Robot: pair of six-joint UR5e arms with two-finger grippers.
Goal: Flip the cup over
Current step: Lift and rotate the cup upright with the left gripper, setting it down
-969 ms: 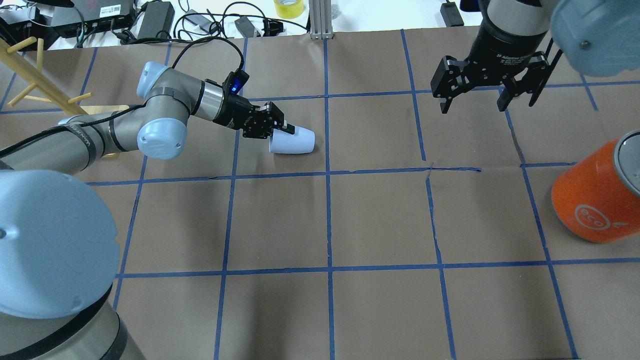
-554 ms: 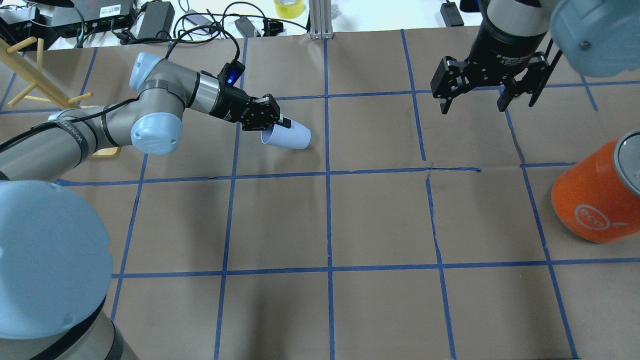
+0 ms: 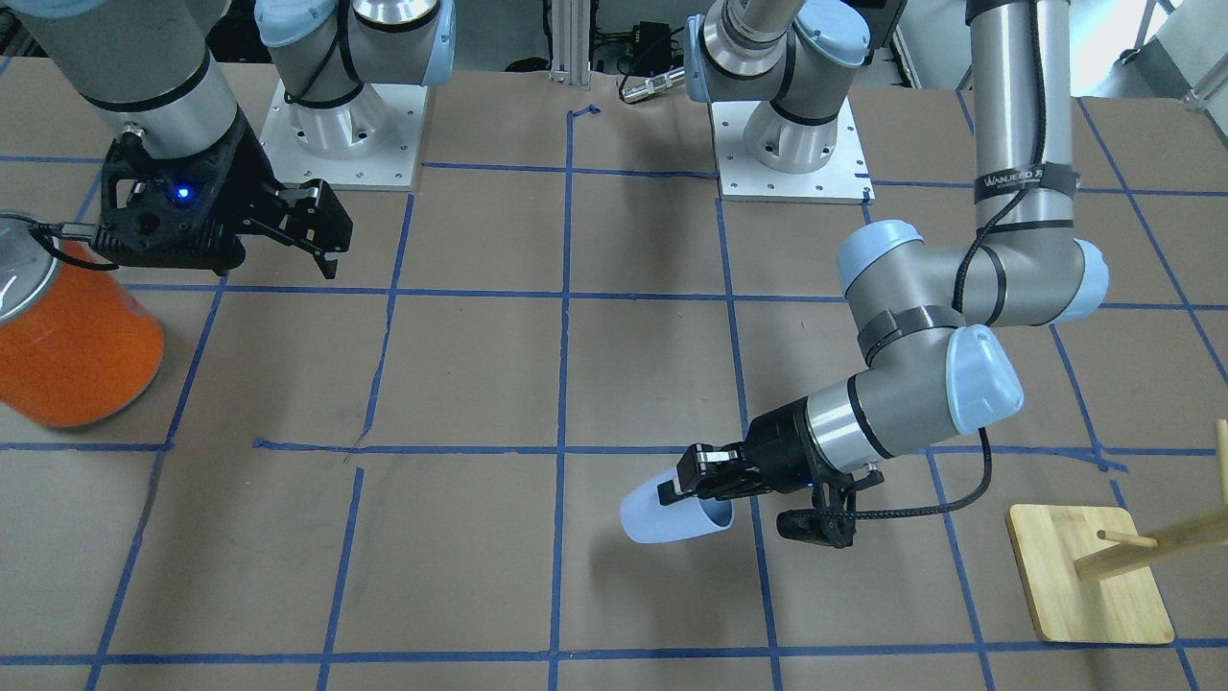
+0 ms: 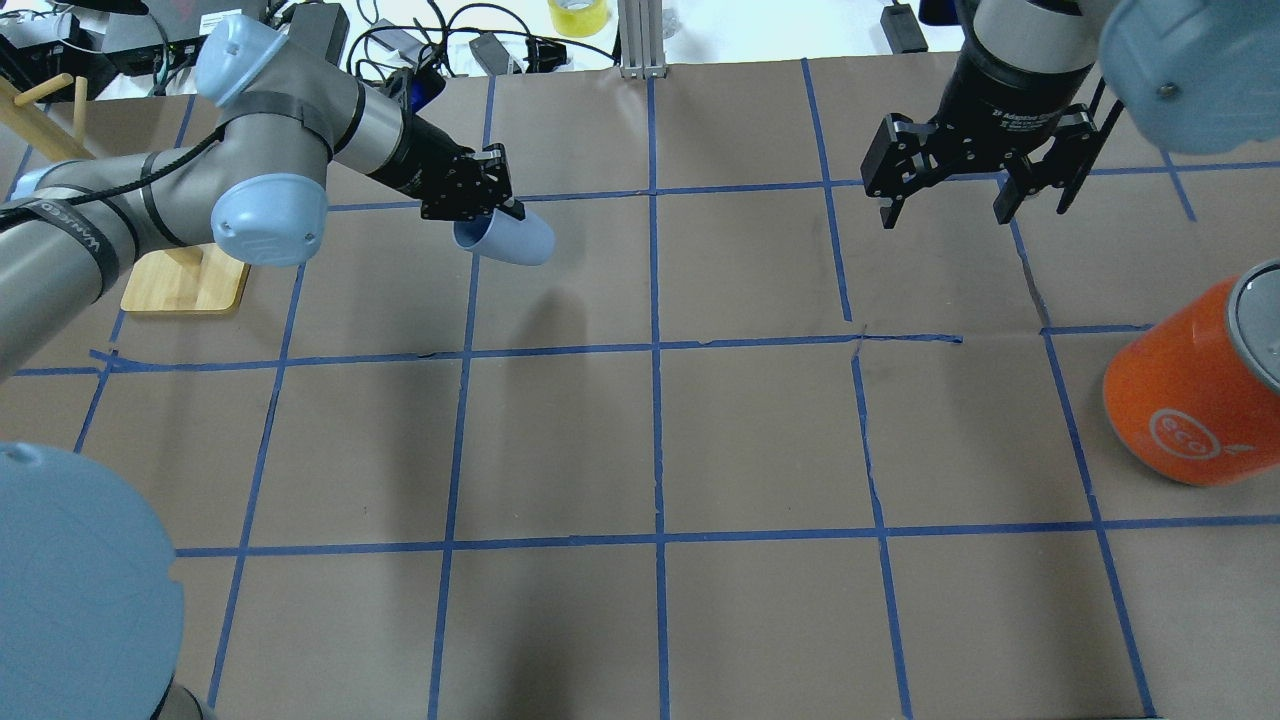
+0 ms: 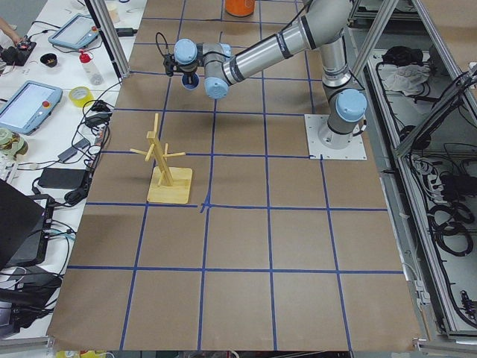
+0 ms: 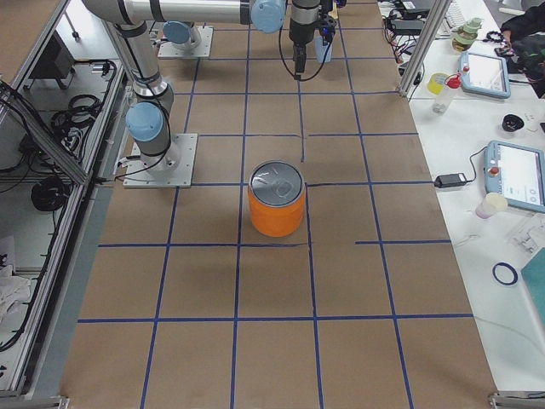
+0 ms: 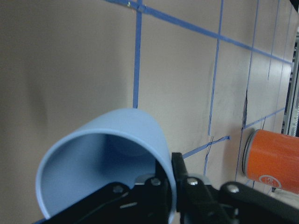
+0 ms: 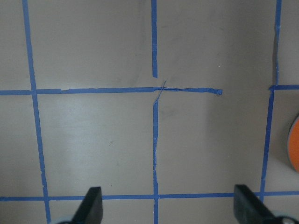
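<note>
The pale blue cup [image 4: 510, 239] hangs in the air on its side, its rim pinched by my left gripper [image 4: 488, 212], well above the brown table. It also shows in the front view [image 3: 667, 515], held by the left gripper [image 3: 693, 488], and in the left wrist view [image 7: 107, 158], where its open mouth faces the camera with one finger inside the wall. My right gripper [image 4: 950, 205] hovers open and empty at the far right; its fingertips [image 8: 92, 205] show wide apart in the right wrist view.
A large orange can [image 4: 1195, 385] with a silver top stands at the right edge, also in the front view [image 3: 67, 336]. A wooden peg rack on a square base [image 4: 185, 280] stands at the far left. Cables and boxes lie beyond the table's far edge.
My left arm has lifted the cup off the table and drawn it back toward the far left. The cup's shadow now lies apart from it. The right arm has not moved.
</note>
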